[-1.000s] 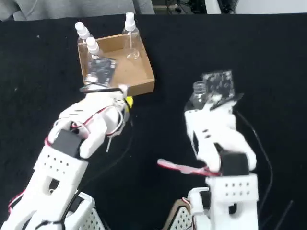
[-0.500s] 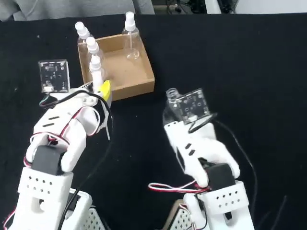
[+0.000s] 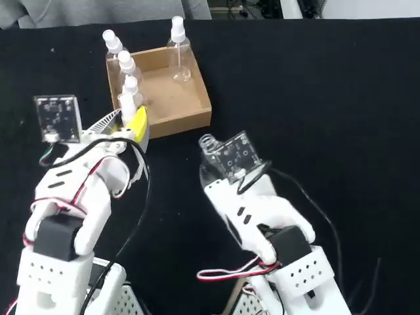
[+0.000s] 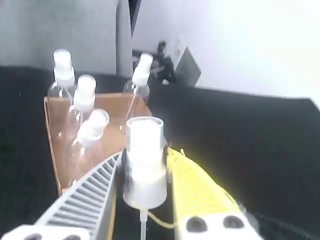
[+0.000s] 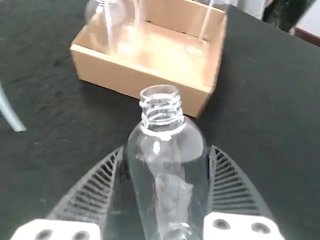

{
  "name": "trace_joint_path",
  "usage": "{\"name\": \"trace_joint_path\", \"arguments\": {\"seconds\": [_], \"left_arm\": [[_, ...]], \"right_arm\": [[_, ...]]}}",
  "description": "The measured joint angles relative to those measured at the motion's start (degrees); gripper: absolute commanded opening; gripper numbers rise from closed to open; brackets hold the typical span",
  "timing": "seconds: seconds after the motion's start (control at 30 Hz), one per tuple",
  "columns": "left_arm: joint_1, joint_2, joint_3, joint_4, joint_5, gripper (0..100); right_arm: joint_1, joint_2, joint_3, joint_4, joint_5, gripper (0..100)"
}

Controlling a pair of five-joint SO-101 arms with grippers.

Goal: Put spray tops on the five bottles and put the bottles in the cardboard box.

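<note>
High view, left gripper (image 4: 144,159) clamps spray top (image 3: 129,93) beside cardboard box (image 3: 187,120), right gripper (image 5: 166,152) clamps uncapped bottle (image 3: 207,147)

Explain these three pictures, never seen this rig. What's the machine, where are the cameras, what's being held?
Two white robot arms sit side by side at a black table. One picture looks down from a fixed overhead camera; the other two come from a camera on each arm's wrist. The left pincer is closed on a white plastic spray top. The right pincer grips a clear uncapped plastic bottle. Farther along the table stands an open brown cardboard box; the left wrist picture shows four clear bottles with spray tops standing inside it.
</note>
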Motion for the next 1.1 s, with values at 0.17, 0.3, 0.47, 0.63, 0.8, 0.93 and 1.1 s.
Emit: {"name": "trace_joint_path", "arguments": {"seconds": [0.17, 0.3, 0.47, 0.63, 0.8, 0.93, 1.1], "left_arm": [[0.0, -4.5, 1.8, 0.0, 5.2, 3], [-3.3, -7.0, 1.8, 0.0, 9.1, 3], [-9.0, -7.9, 1.8, 0.0, 17.0, 3], [-14.7, -8.0, 1.8, 0.0, 26.5, 3], [-16.0, -8.0, 1.8, 0.0, 28.2, 3], [-16.0, -8.0, 1.8, 0.0, 31.6, 3], [-16.0, -8.0, 1.8, 0.0, 32.4, 3]], "right_arm": [[-2.4, -0.3, 0.8, -1.3, 0.0, 15.6], [-3.1, -0.4, 2.4, -3.8, -0.6, 15.8], [-4.0, -0.4, 5.8, -9.6, -3.8, 15.9], [-6.3, -0.4, 9.0, -14.7, -4.1, 15.7], [-8.4, -0.4, 11.3, -18.7, -4.1, 15.6], [-10.0, -0.4, 12.4, -20.6, -4.1, 15.6], [-10.3, -0.4, 12.4, -21.1, -4.1, 15.5]]}}
